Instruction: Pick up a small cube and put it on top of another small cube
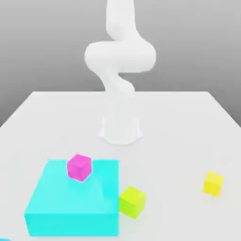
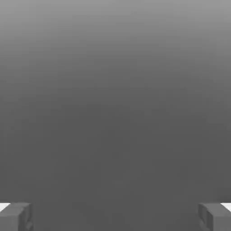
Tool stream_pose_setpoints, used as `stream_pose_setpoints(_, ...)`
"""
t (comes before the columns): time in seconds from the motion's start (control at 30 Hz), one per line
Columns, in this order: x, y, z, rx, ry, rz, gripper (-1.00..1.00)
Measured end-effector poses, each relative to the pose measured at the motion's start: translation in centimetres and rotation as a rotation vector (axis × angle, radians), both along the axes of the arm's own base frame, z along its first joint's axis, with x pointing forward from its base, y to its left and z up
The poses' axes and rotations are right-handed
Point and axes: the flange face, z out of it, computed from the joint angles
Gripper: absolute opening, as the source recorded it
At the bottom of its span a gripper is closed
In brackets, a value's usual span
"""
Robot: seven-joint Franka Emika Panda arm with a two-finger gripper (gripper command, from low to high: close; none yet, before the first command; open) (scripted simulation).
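White bench [image 1: 56,122] spreading flat under a plain grey backdrop [image 1: 42,42]. Large flat cyan block [image 1: 70,207] lying on it toward the near edge, at the exterior view's left.

You get an exterior view set off the arm [image 1: 120,70], raised, facing its base across the white table [image 1: 188,117], your hand view sits just behind the gripper [image 2: 115,216], fingertips [image 2: 16,216] framing plain grey, no shared object between views
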Motion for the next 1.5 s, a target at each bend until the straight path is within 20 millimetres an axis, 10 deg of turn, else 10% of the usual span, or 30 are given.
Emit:
stream_pose_setpoints(0.17, 4.7, 6.4, -10.0, -0.1, 0.151, 0.157, 0.0)
stream_pose_setpoints(0.37, 5.8, 13.9, -22.5, -0.202, 0.319, 0.366, 0.0)
stream_pose_setpoints(0.67, -1.4, 23.7, -40.6, -0.321, 0.557, 0.739, 0.0)
stream_pose_setpoints(0.8, -5.7, 25.4, -47.2, -0.342, 0.651, 0.867, 0.0)
stream_pose_setpoints(0.97, -6.3, 25.7, -53.0, -0.341, 0.664, 0.885, 0.0)
stream_pose_setpoints(1.0, -6.4, 25.6, -53.7, -0.343, 0.665, 0.885, -1.0)
stream_pose_setpoints(1.23, -6.4, 25.6, -53.7, -0.344, 0.664, 0.885, -1.0)
stream_pose_setpoints(1.4, -6.3, 25.7, -48.8, -0.343, 0.664, 0.885, -1.0)
stream_pose_setpoints(1.5, -3.4, 21.0, -46.0, -0.32, 0.681, 0.719, -1.0)
